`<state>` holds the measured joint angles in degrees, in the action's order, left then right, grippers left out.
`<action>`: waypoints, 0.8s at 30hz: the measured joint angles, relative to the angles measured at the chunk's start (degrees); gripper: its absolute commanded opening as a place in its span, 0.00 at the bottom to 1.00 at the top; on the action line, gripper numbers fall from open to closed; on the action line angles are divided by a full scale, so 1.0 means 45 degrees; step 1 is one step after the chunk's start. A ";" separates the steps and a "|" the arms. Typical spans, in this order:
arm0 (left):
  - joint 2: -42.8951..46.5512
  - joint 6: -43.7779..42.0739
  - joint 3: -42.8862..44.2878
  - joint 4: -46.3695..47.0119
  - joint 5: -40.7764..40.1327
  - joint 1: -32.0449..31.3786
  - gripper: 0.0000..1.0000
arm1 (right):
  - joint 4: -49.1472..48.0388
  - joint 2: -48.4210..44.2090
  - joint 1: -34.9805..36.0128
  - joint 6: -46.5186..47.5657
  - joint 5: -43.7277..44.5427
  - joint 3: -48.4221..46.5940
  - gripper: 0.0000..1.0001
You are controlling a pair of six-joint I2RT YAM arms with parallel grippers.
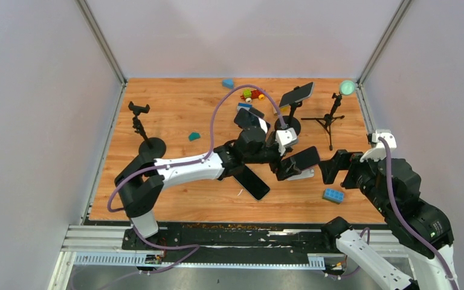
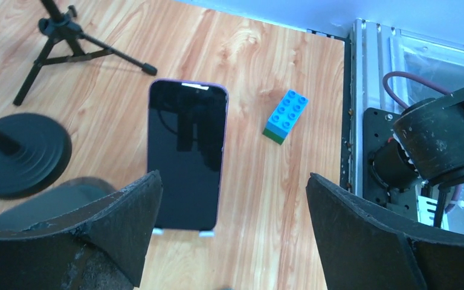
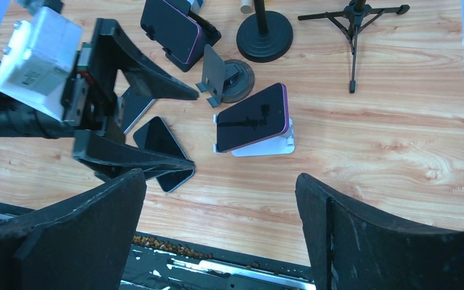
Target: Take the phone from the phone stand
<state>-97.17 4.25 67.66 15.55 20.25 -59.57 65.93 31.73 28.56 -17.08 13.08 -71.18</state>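
Note:
A dark phone with a purple edge (image 1: 302, 158) leans on a small white phone stand (image 1: 302, 174) right of the middle of the table. It shows in the left wrist view (image 2: 187, 154) and the right wrist view (image 3: 254, 116), where the stand (image 3: 266, 148) shows beneath it. My left gripper (image 1: 283, 165) is open and empty, just left of the phone, its jaws wide apart (image 2: 232, 181). My right gripper (image 1: 332, 167) is open and empty, just right of the phone, facing it (image 3: 220, 181).
A second phone (image 1: 254, 182) lies flat near the left arm. Other phones sit on a tall round-base stand (image 1: 296, 93) and a low holder (image 1: 251, 118). A tripod (image 1: 329, 121), a blue brick (image 1: 333, 195) and an empty stand (image 1: 142, 130) are around.

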 measured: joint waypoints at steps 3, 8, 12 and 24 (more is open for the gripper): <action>-0.0889 -0.0180 0.0821 0.0126 0.0194 -0.0126 0.99 | 0.0068 -0.0092 0.0000 -0.0083 0.0083 0.0015 0.95; -0.2113 -0.0495 0.2375 0.0029 0.0311 -0.0175 1.00 | 0.0199 -0.0277 0.0000 -0.0209 0.0117 0.0024 0.95; -0.2652 -0.0933 0.2963 -0.0121 0.0291 -0.0170 1.00 | 0.0272 -0.0316 0.0000 -0.0287 0.0107 0.0029 0.95; -0.4153 -0.2249 0.4070 -0.1180 0.0321 -0.0175 1.00 | 0.0306 -0.0325 0.0000 -0.0427 0.0063 0.0214 0.95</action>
<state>-115.85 -5.87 85.97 10.24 21.69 -60.36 67.31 30.26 28.56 -19.00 13.37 -70.22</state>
